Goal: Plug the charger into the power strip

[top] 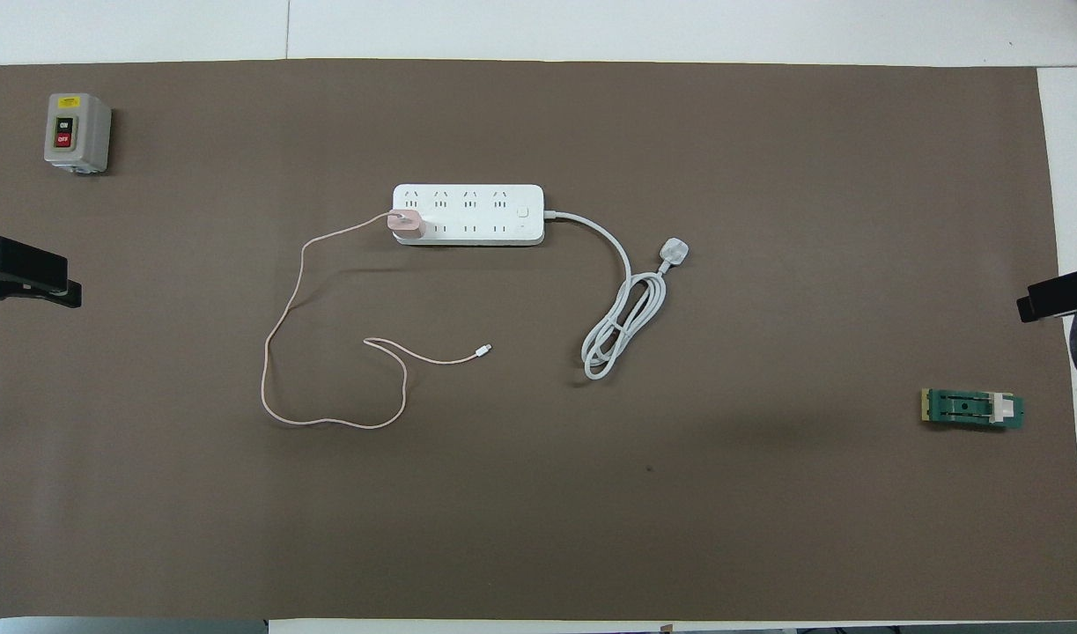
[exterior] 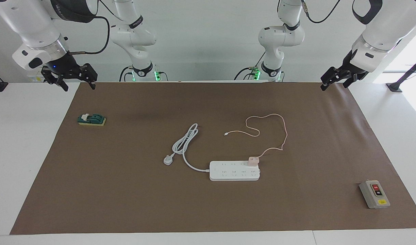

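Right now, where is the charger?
The charger sits on the power strip, at its end toward the left arm, mid-mat in the facing view.
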`<state>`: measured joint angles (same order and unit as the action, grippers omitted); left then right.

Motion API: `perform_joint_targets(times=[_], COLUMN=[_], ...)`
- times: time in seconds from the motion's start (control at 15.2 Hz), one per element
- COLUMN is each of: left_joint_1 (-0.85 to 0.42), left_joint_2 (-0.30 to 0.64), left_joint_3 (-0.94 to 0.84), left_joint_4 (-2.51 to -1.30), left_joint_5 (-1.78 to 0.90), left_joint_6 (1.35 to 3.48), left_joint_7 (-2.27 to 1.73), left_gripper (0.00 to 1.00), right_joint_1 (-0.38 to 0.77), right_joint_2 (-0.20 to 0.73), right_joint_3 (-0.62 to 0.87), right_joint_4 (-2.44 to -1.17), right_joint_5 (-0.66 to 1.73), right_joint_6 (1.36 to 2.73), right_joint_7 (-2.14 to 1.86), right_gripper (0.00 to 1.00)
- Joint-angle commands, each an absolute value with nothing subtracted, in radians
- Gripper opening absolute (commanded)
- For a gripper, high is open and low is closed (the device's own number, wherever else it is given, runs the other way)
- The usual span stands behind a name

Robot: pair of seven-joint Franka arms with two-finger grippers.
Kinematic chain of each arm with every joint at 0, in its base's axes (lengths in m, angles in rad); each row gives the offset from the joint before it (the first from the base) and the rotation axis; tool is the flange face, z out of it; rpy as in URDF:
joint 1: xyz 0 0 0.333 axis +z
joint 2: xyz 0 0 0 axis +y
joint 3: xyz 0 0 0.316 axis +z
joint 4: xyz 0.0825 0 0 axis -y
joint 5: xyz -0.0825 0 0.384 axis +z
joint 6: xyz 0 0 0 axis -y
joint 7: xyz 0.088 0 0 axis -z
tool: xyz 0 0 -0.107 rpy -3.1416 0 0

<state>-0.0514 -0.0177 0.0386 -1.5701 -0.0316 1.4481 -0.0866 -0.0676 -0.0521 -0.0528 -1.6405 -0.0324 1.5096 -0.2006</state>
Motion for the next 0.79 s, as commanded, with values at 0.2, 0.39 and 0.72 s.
perform_joint_targets(times=[0.2, 0.39, 0.72], left_joint_1=[-0.074, -0.072, -0.072], left_joint_2=[-0.049, -0.051, -0.058], left_joint_3=[0.057, 0.057, 0.057], left_joint_4=[-1.609, -1.611, -1.628], left_joint_5=[-0.012, -0.012, -0.014], left_joint_6=[1.447, 1.440, 1.483], left_joint_7=[-0.071, 0.092, 0.097], left_gripper=[1.00, 1.00, 1.00], right_joint_1=[-0.077, -0.077, -0.077], right_joint_2=[-0.048, -0.048, -0.048], right_joint_3=[-0.043, -0.043, -0.043], right_joint_4=[-1.631, -1.631, -1.631], right_joint_5=[-0.051, -0.051, -0.051], right_joint_6=[1.486, 1.486, 1.486], right_joint_7=[-0.190, -0.190, -0.189], right_gripper=[1.00, 1.00, 1.00])
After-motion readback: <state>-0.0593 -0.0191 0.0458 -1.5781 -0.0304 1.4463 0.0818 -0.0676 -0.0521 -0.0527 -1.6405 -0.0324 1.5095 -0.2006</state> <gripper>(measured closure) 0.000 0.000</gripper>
